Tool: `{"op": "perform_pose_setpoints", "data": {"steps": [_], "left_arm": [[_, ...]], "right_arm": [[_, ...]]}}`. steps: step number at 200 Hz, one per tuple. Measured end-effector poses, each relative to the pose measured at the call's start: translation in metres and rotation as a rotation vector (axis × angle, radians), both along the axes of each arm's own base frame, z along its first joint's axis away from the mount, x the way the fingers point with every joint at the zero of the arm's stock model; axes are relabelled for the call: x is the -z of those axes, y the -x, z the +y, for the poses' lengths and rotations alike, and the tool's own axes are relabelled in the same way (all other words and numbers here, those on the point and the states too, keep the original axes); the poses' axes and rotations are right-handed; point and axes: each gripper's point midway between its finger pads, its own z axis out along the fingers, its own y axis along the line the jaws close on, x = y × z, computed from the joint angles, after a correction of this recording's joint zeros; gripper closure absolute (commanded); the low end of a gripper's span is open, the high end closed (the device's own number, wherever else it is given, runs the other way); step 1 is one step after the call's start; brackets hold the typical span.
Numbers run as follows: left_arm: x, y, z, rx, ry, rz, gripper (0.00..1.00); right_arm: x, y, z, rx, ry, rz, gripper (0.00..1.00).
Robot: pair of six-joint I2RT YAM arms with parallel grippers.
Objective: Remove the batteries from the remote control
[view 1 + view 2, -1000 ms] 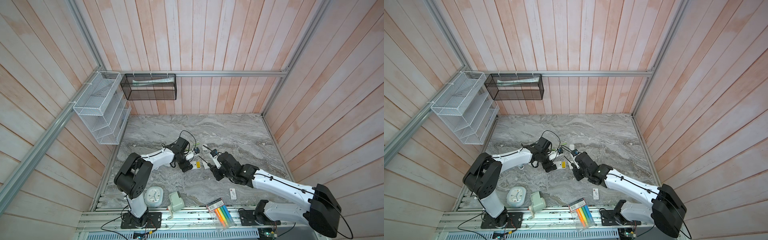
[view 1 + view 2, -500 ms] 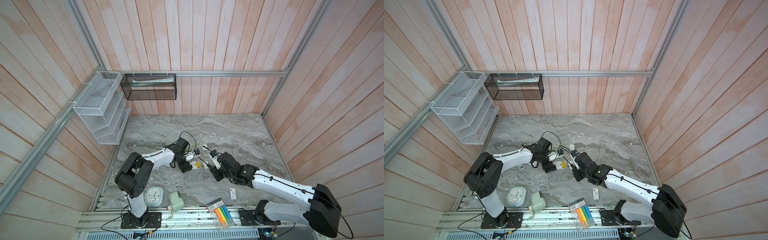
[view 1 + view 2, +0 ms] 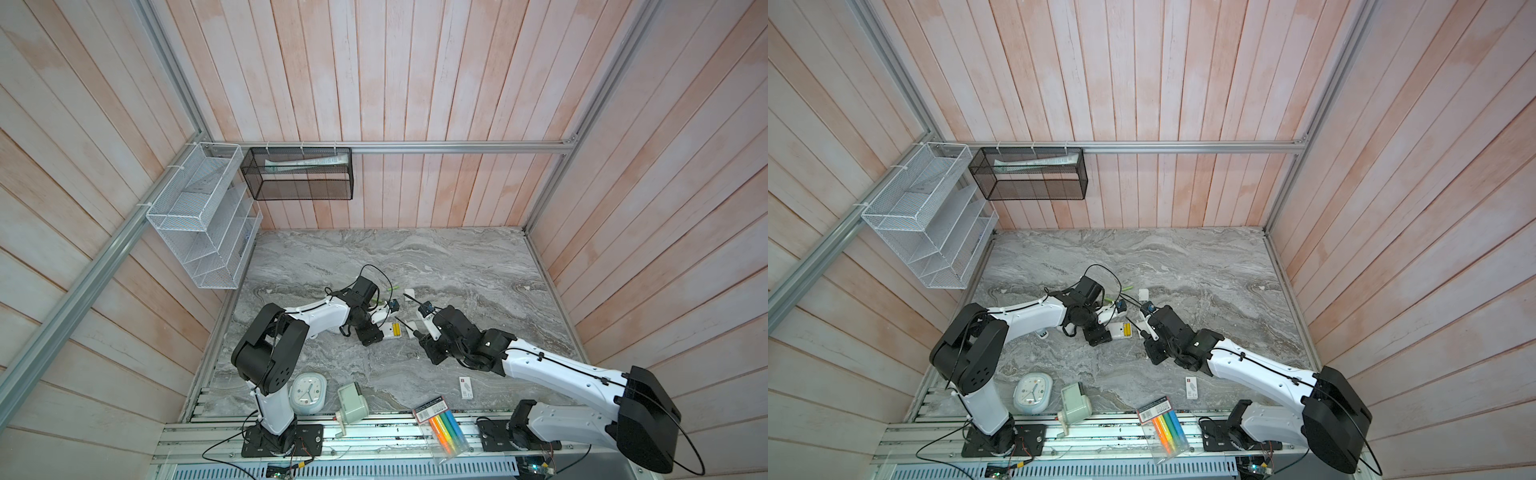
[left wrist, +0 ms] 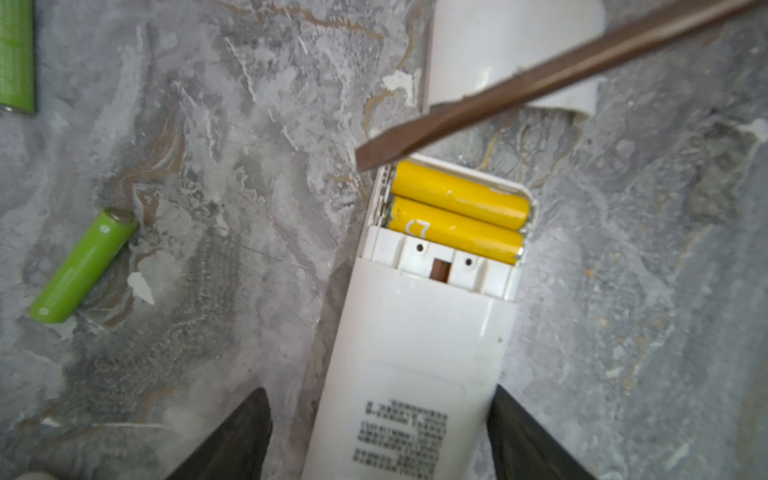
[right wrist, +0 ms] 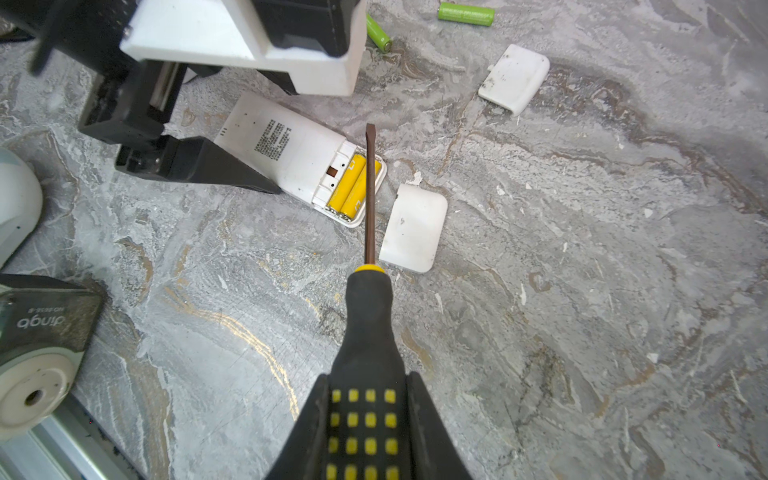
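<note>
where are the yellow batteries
The yellow batteries sit side by side in the remote's open compartment, mid-table in both top views, screwdriver tip beside them.

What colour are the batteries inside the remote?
The batteries in the remote are yellow; the left wrist view shows them best.

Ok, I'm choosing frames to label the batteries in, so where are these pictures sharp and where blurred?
Left wrist view: the yellow batteries in the remote control are fairly sharp; the screwdriver passing near the lens is blurred, as are the fingers of the left claw. Right wrist view: mostly crisp. In both top views: evenly lit, no glare, the yellow batteries only tiny specks.
</note>
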Motion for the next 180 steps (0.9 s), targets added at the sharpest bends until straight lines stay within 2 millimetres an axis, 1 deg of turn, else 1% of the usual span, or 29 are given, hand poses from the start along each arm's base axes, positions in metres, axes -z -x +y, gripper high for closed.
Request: {"op": "perform_pose_setpoints", "data": {"steps": [48,76,135,180], "left_arm": [[0.003,0.003,0.001,-0.002,-0.004,0.008,0.29],[0.003,0.002,0.002,-0.01,-0.004,0.008,0.35],[0.003,0.002,0.003,-0.037,0.004,0.002,0.36],[0.003,0.006,0.014,-0.074,-0.009,0.005,0.36]], "right_arm": [[0.006,0.003,-0.001,-0.005,0.023,0.017,1.0],[0.007,0.003,-0.002,-0.004,0.028,0.018,1.0],[0.007,0.004,-0.002,-0.004,0.029,0.014,1.0],[0.008,0.007,-0.001,-0.014,0.036,0.019,1.0]]}}
